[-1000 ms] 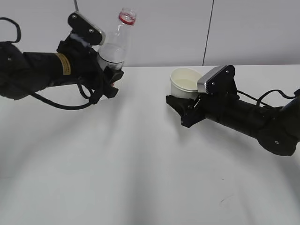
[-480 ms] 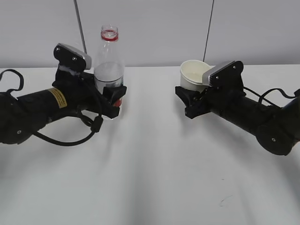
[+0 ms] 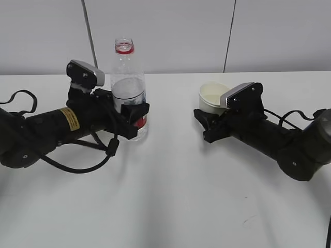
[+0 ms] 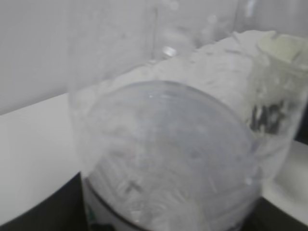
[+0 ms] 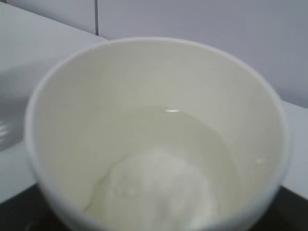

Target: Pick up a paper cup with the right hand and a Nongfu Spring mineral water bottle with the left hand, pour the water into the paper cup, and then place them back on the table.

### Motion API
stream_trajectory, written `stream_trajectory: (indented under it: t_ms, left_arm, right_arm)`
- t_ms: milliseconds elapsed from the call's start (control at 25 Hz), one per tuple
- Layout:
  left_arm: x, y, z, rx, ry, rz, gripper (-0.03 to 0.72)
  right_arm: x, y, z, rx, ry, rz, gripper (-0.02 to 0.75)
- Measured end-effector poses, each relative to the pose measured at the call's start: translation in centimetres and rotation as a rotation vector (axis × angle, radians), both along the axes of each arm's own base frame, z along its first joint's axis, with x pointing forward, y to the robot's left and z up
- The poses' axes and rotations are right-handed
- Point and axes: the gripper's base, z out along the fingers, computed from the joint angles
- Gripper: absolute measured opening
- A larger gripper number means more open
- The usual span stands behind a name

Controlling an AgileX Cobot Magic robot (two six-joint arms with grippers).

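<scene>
The tall clear plastic Nongfu Spring mineral water bottle, uncapped with a red neck ring, now stands upright at upper left of centre in the exterior view. A second ago it hung tilted above the white counter; since then it has been brought down, and its base looks to be on or just above the surface. The left hand, the black gripper on the yellow-banded arm, has its jaws clenched around the bottle's lower body at the red-and-white label. The left wrist view is filled by the bottle wall, with water remaining inside.

At centre right, the small white tapered paper cup has likewise come down from a raised, tipped pose and sits level, low near the counter. The right hand has its jaws grasping the cup's lower wall. The right wrist view shows clear liquid pooled in the cup's cream bottom.

Judging from this, pouring is finished and both items are being set down; release is what remains. Bottle and cup are well apart, and nothing else lies on the counter near them, so nothing blocks either arm's retreat.
</scene>
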Motion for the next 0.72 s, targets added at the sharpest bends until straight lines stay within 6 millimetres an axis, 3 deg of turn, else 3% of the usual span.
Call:
stream_trajectory:
  t_ms: [240, 520, 720]
  left_arm:
    - [-0.4, -0.3, -0.3, 0.002, 0.012, -0.051, 0.409]
    - [-0.6, -0.5, -2.6, -0.025, 0.040, -0.079, 0.409]
    - [-0.7, -0.7, -2.9, -0.036, 0.034, -0.102, 0.409]
  right_arm:
    - [0.2, -0.1, -1.0, 0.007, 0.009, -0.013, 0.524]
    - [-0.1, -0.1, -2.9, 0.024, 0.022, -0.015, 0.524]
    - [-0.1, -0.1, -2.9, 0.027, 0.019, -0.017, 0.524]
